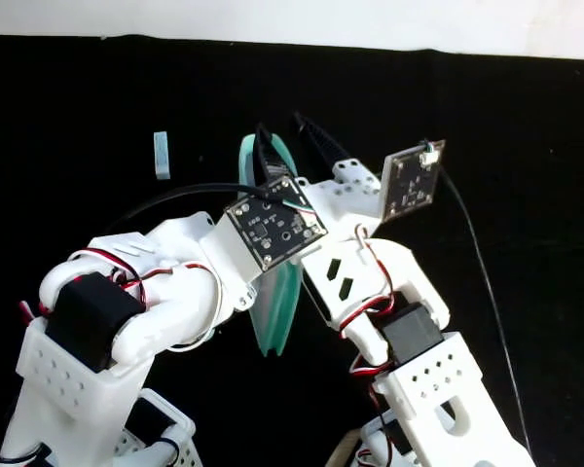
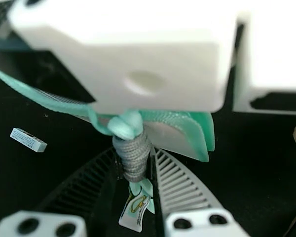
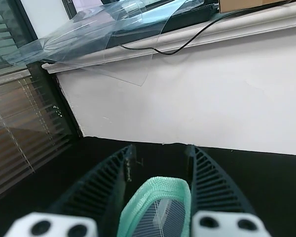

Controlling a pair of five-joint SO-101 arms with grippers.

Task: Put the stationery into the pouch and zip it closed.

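Soft, light, floppy pouch (image 1: 275, 321). Left end effector (image 2: 134, 151) pinches zip cord (image 2: 132, 164). Right end effector (image 3: 159, 150) is open around pouch end; only the left looks like a sound hold.

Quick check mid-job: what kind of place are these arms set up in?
Probably an indoor office or lab bench: a black-covered table against a white wall, beside window blinds.

No legible text; just a blurred printed mark on the pouch's zipper tag (image 2: 137, 210)
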